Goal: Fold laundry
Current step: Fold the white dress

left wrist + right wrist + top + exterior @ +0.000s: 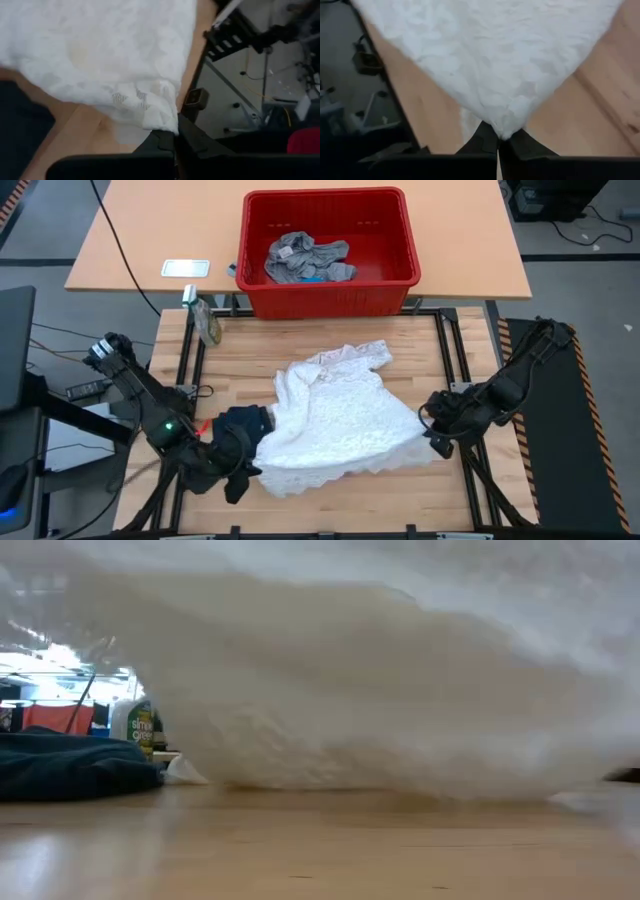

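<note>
- The laundry now being worked is a white lace garment (335,415), spread across the middle of the wooden desk (470,510), its neck end toward the red basket (330,300) and its hem toward the near edge.
- The left hand (175,137) is pressed together on one hem corner; the wrist view shows the lace edge caught right at its fingertips.
- The right hand (500,137) is likewise pinched on the opposite hem corner, where the cloth narrows to a point between its fingers.
- Holding both lower corners at once keeps the hem taut and level, which I judge is the setup for flattening the garment or carrying the hem over in a first fold.
- From desk height, the white cloth bulges well off the surface, so it seems to be partly lifted rather than lying flat.
- A dark navy garment (240,425) sits folded beside the left hand, partly under the white hem, apparently already done.
- A grey garment (300,258) lies in the basket, unfolded, with a scrap of bright blue under it.
</note>
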`<action>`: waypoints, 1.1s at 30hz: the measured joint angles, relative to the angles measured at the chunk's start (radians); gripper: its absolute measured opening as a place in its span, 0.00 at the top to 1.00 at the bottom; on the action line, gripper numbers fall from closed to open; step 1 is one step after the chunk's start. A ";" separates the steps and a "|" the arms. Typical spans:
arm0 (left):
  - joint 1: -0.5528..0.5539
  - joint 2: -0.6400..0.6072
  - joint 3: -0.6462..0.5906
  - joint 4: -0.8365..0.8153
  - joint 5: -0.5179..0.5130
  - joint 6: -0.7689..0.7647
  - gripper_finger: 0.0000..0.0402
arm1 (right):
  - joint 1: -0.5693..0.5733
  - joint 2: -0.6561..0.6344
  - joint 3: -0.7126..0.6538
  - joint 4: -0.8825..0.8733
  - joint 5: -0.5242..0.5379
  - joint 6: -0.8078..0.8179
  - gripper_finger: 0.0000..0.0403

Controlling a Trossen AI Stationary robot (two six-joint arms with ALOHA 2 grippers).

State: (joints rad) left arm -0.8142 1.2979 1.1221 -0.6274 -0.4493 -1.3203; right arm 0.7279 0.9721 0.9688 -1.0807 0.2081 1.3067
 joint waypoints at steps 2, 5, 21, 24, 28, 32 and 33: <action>0.000 0.038 0.000 -0.001 0.001 -0.048 1.00 | 0.014 -0.004 0.000 0.020 0.000 -0.001 0.99; 0.010 0.101 0.000 0.038 0.001 -0.092 1.00 | 0.024 -0.001 0.000 0.075 0.017 -0.036 0.99; 0.060 0.241 0.000 0.182 0.006 -0.216 0.93 | 0.057 0.067 -0.089 0.248 -0.016 -0.124 0.99; 0.059 0.276 0.000 0.184 0.031 -0.279 0.88 | 0.123 0.127 -0.181 0.416 -0.030 -0.063 0.99; 0.051 0.334 0.000 0.188 0.110 -0.345 0.81 | 0.206 0.235 -0.303 0.722 -0.036 0.069 0.99; 0.054 0.382 0.000 0.190 0.189 -0.359 0.76 | 0.277 0.342 -0.330 0.801 -0.008 0.184 0.98; 0.057 0.390 0.000 0.190 0.198 -0.369 0.75 | 0.290 0.361 -0.330 0.794 -0.012 0.214 0.96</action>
State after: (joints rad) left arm -0.7575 1.6876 1.1217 -0.4377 -0.2509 -1.6897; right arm 1.0176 1.3331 0.6392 -0.2865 0.1964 1.5212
